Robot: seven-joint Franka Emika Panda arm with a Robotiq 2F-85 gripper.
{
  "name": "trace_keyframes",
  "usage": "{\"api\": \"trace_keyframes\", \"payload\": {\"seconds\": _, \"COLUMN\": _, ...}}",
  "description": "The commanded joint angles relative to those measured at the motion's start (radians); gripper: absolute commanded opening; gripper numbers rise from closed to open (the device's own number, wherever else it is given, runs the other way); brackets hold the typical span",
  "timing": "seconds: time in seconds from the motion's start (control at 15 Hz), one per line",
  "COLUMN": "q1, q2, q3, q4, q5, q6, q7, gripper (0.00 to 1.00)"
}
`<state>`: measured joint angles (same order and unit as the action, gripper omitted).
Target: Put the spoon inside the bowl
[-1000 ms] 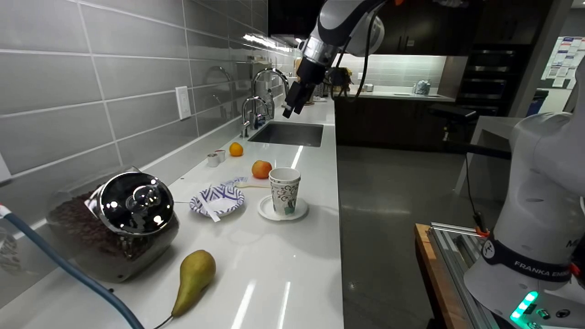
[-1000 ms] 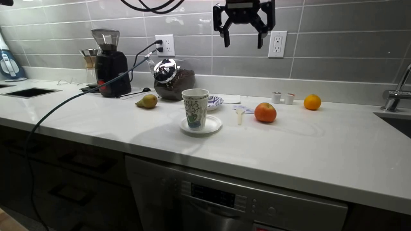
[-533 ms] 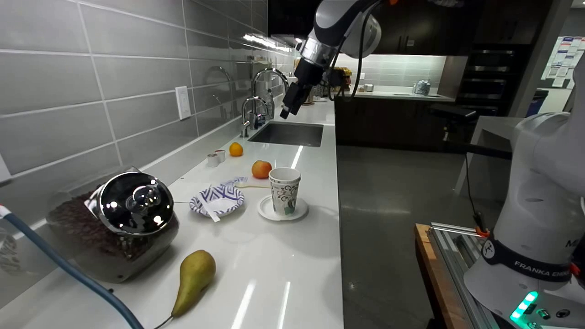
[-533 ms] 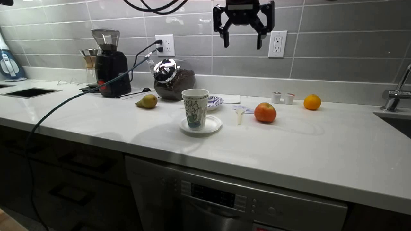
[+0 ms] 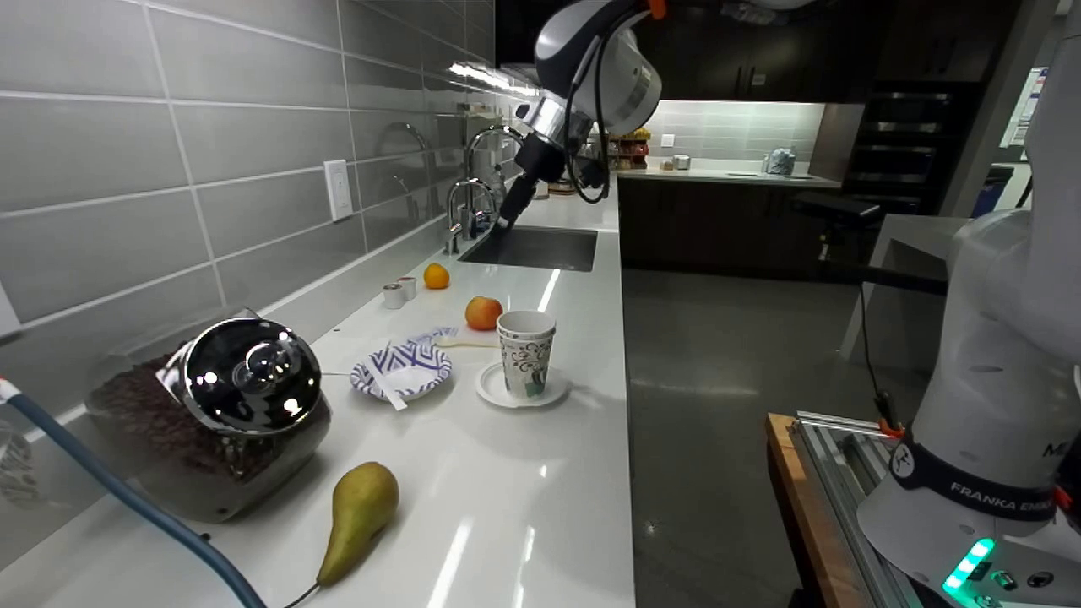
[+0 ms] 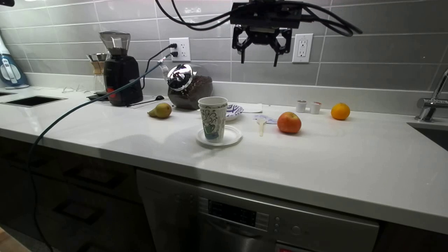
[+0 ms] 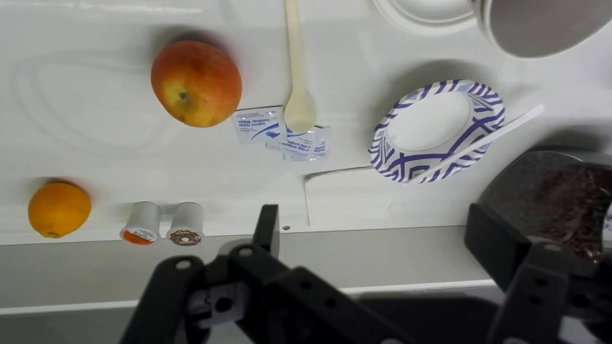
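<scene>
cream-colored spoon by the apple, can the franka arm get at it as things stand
Probably yes: the gripper hangs open and empty, nothing lies on the cream-colored spoon, and the apple beside it leaves a gap.

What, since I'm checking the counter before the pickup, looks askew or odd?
A thin white strip lies slantwise across the bowl, one end jutting past the rim, so it looks misplaced. The spoon also has its tip over some wipe packets. I can make out no spill or damage.

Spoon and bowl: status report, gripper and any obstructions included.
Gripper open, holding nothing. Spoon outside bowl, partly over wipe packets. White strip lies across one side of bowl, possibly in the way.
</scene>
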<state>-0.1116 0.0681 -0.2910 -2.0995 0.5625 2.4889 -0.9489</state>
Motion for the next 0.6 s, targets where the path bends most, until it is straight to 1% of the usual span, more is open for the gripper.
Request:
{"api": "trace_keyframes", "payload": {"seconds": 0.0, "q1": -0.081, "q2": 0.135, "q3": 0.068, "q4": 0.110, "q5": 0.103, "q6": -0.009, "q7": -0.123, "gripper": 1.00}}
{"api": "trace_keyframes", "payload": {"seconds": 0.13, "q1": -0.118, "q2": 0.191, "q3": 0.099, "q4": 0.146, "q5": 0.100, "q6": -0.010, "q7": -0.149, "gripper": 1.00}}
{"api": "trace_keyframes", "payload": {"seconds": 0.33, "q1": -0.157, "q2": 0.254, "q3": 0.139, "q4": 0.180, "q5": 0.064, "q6": -0.006, "q7": -0.129, "gripper": 1.00}}
{"api": "trace_keyframes", "payload": {"seconds": 0.53, "q1": -0.177, "q2": 0.303, "q3": 0.163, "q4": 0.204, "q5": 0.029, "q6": -0.006, "q7": -0.094, "gripper": 1.00}}
